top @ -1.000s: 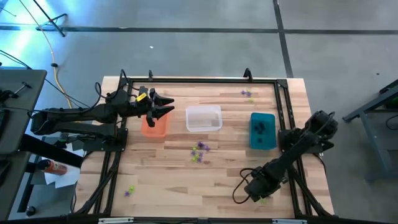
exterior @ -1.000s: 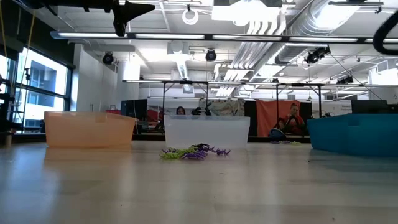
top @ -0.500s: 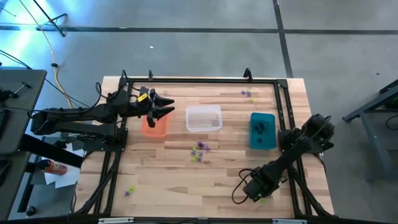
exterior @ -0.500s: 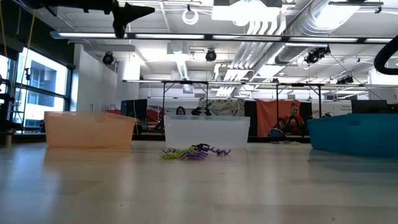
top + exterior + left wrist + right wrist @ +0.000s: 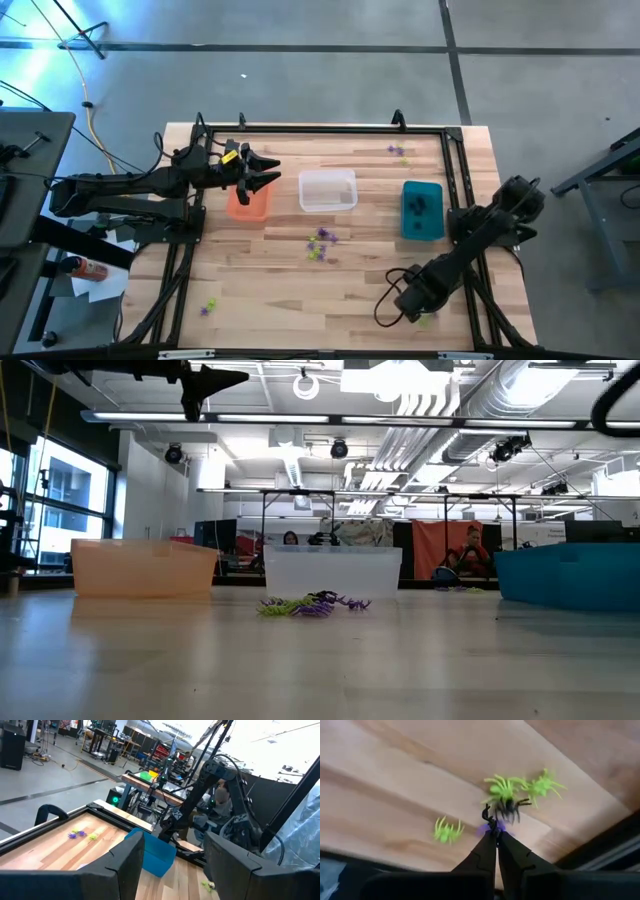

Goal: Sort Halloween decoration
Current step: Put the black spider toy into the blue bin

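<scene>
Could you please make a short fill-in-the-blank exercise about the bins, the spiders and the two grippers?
1. The clear bin stands between the orange bin and the ___ bin.
2. The left gripper hovers over the ___ bin.
3. The right gripper is ___ beside yellow-green spiders.

Missing words: teal; orange; shut

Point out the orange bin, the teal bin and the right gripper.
orange bin (image 5: 248,205), high view, its inside.
teal bin (image 5: 421,210), high view, its middle.
right gripper (image 5: 496,836), right wrist view, between its shut fingertips.
</scene>
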You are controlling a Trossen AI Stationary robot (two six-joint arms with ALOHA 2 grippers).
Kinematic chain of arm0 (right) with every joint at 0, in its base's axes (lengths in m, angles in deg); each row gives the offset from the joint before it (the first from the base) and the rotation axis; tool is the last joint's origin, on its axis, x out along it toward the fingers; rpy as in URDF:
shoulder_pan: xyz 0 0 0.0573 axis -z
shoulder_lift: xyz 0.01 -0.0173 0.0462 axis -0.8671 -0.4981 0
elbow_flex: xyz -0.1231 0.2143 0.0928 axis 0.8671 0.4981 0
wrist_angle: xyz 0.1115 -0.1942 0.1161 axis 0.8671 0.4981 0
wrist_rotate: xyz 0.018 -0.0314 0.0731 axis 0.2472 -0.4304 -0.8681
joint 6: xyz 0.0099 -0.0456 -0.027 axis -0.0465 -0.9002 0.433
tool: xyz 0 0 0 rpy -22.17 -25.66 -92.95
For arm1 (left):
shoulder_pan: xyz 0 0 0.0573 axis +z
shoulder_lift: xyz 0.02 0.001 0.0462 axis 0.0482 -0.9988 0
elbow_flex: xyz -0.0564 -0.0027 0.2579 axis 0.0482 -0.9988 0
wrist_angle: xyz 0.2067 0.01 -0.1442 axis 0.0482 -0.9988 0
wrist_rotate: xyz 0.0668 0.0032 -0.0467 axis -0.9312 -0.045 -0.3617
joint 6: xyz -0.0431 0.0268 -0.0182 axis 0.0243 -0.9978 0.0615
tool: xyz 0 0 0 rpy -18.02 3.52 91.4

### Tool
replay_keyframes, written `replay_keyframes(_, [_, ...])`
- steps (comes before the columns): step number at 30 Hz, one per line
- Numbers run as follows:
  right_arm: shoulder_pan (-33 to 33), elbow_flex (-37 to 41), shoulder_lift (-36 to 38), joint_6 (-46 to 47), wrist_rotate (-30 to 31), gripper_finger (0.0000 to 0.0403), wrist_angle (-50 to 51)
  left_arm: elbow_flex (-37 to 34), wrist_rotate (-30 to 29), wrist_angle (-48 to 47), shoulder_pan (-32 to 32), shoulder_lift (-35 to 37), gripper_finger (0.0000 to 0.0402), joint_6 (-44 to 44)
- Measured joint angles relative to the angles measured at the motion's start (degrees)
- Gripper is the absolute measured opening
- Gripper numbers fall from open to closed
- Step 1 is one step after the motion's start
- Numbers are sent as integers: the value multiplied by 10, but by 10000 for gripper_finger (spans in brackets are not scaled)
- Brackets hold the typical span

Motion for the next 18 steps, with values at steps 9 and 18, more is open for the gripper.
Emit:
replay_keyframes(9, [0, -17, 127, -153, 36, 1, 51, 0, 0, 0, 0, 0, 190, -6])
replay_keyframes(18, [76, -17, 221, -526, 221, 1, -109, 0, 0, 1, 0, 0, 190, -15])
